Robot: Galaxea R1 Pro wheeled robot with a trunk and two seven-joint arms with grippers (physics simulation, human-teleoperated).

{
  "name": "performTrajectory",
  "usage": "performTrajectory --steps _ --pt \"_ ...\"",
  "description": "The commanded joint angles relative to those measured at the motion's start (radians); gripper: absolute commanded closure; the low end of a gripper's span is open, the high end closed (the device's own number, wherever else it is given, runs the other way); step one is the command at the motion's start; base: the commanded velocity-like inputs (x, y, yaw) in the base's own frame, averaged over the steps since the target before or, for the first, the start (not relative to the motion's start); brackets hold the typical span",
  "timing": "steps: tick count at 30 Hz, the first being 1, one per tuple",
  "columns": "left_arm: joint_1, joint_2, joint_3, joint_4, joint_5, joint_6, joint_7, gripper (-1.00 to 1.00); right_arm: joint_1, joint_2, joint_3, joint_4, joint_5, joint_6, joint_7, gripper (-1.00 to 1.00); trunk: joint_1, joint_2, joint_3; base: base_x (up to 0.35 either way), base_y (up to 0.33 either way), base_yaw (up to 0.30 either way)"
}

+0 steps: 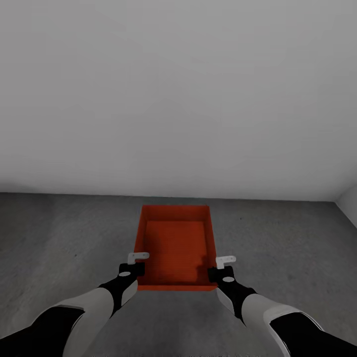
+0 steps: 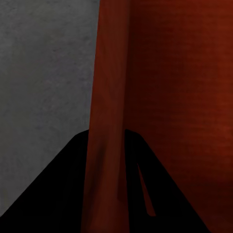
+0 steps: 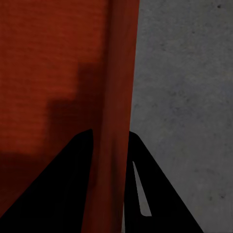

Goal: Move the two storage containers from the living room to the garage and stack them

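Orange-red storage container (image 1: 176, 245), open top upward, seen from the head camera with its long axis running away from the robot toward the light-grey wall (image 1: 178, 94). It sits over the dark grey concrete floor (image 1: 64, 238), near the foot of that wall; whether its base touches the floor cannot be told. Its textured flat bottom is bare, with shadows of the grippers falling across the near end.

Left gripper (image 1: 133, 267): at the near left corner of the container, its two dark fingers straddling the left side wall. In the left wrist view the thin red wall (image 2: 107, 121) runs between the fingers (image 2: 53, 194), one inside the bin and one outside, closed against it.

Right gripper (image 1: 221, 270): at the near right corner, mirrored on the right side wall. In the right wrist view the wall (image 3: 116, 97) likewise passes between the fingers (image 3: 58, 189), clamped from both faces, with concrete on the outer side.

Both forearms reach forward from the lower corners of the head view.
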Motion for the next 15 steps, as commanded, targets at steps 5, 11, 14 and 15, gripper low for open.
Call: performTrajectory --steps 5,11,14,15 --pt "-0.001 0.000 0.031 -0.018 0.003 -0.019 0.014 1.00 0.000 0.002 -0.004 0.006 -0.024 -0.005 -0.007 1.00 0.000 -0.001 -0.009 0.000 0.000 0.000" --pt "-0.001 0.000 0.031 -0.018 0.003 -0.019 0.014 1.00 0.000 0.002 -0.004 0.006 -0.024 -0.005 -0.007 1.00 0.000 -0.001 -0.019 0.000 0.000 0.000" --pt "-0.001 0.000 0.031 -0.018 0.003 -0.019 0.014 1.00 0.000 0.002 -0.004 0.006 -0.024 -0.005 -0.007 1.00 0.000 -0.001 -0.024 0.000 0.000 0.000" --pt "-0.001 0.000 0.031 -0.018 0.003 -0.019 0.014 1.00 0.000 0.002 -0.004 0.006 -0.024 -0.005 -0.007 1.00 0.000 -0.001 -0.025 0.000 0.000 0.000"
